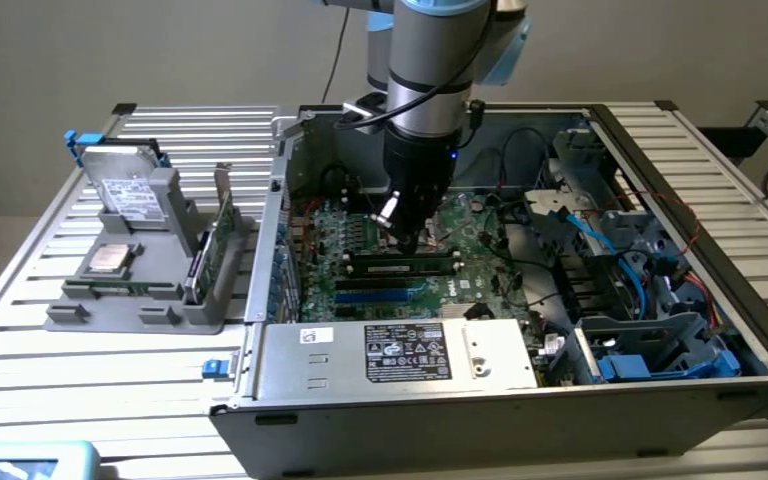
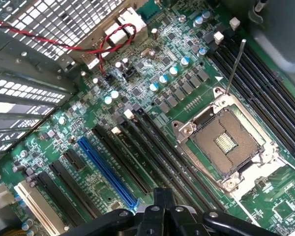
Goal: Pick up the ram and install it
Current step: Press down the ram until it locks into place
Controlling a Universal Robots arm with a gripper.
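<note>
In the exterior view my gripper (image 1: 408, 232) hangs inside the open computer case (image 1: 491, 400), low over the green motherboard (image 1: 471, 225). Its fingers are shut with nothing between them. Just below its tip the ram (image 1: 404, 267), a long narrow stick with dark chips, lies along a black slot. Whether the tip touches it I cannot tell. In the wrist view the gripper (image 2: 163, 201) is a dark shape over the motherboard (image 2: 152, 88), with long black slots (image 2: 152, 152) and the open processor socket (image 2: 226, 140) beyond it.
A grey holder (image 1: 131, 295) at the exterior view's left carries a silver hard drive (image 1: 131, 195) and a green expansion card (image 1: 217, 240). The labelled power supply (image 1: 398, 352) lines the case's near side. Blue and black cables (image 1: 618, 255) and drive cages crowd the exterior view's right.
</note>
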